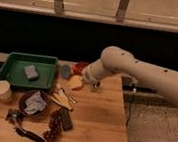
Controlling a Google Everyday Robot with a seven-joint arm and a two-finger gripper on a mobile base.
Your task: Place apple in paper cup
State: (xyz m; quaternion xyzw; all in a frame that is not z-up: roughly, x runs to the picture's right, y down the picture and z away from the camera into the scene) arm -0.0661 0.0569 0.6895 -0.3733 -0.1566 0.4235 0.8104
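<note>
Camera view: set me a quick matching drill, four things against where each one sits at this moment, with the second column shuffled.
Things:
1. blue cup
2. paper cup
3. grey-blue sponge
4. gripper

Places:
A. inside the green tray
B. at the end of the white arm, shut
C. just left of the red-orange bowl
D. at the left edge of the table, in front of the green tray

Pairs: 1-C, 2-D, 3-A, 4-B
</note>
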